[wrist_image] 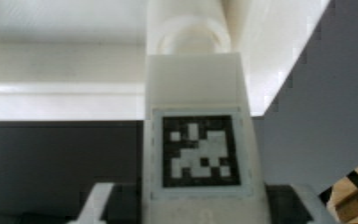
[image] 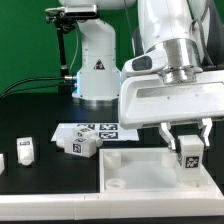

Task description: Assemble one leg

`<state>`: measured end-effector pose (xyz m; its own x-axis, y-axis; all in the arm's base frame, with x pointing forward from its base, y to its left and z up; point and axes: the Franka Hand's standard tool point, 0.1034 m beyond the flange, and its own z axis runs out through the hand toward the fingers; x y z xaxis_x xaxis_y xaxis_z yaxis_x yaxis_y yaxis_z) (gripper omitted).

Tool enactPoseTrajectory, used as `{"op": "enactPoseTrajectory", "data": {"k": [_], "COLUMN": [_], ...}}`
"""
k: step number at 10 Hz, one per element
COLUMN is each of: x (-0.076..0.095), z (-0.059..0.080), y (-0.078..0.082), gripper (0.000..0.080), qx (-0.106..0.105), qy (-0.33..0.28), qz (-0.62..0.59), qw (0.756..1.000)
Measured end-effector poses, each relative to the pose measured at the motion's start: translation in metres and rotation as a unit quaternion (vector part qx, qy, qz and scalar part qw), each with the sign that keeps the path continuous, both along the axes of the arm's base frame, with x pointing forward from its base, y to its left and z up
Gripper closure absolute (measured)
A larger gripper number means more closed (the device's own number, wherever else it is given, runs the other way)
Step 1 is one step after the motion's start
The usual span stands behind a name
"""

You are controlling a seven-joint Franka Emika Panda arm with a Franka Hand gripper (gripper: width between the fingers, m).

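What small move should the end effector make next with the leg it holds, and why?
Either a short, slow descent or, if the leg is already seated, opening the jaws to let go of it; which one cannot be told. The end effector is shut on the leg, held upright over the white panel toward the exterior view's right, its end apparently at the corner hole. Whether it is seated there cannot be told.

Four legs in all: one leg between the jaws, a second leg and a third leg well away from them, and what looks like a fourth leg, farthest off and cut by the edge. One panel lies under the jaws. One marker board lies aside.
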<state>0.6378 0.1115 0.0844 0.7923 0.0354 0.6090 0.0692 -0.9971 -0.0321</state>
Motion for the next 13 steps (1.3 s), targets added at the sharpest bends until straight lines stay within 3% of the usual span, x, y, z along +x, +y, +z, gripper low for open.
{"op": "enactPoseTrajectory", "data": {"k": [7, 9, 10, 11, 13], "x": [-0.0017, -0.0019, -0.0021, -0.0022, -0.0024], "z": [-0.0029, -0.0034, -0.0038, -0.0041, -0.0044], "y": [-0.0001, -0.0002, -0.0002, -0.0002, -0.0002], "gripper": [0.0489, 0.0227, 0.0227, 0.0165, 0.0152], "qx": [0.000, 0.000, 0.000, 0.000, 0.000], "qy": [0.014, 0.014, 0.015, 0.015, 0.015], "qz": [0.002, 0.002, 0.002, 0.002, 0.002], "qw": [1.000, 1.000, 1.000, 1.000, 1.000]}}
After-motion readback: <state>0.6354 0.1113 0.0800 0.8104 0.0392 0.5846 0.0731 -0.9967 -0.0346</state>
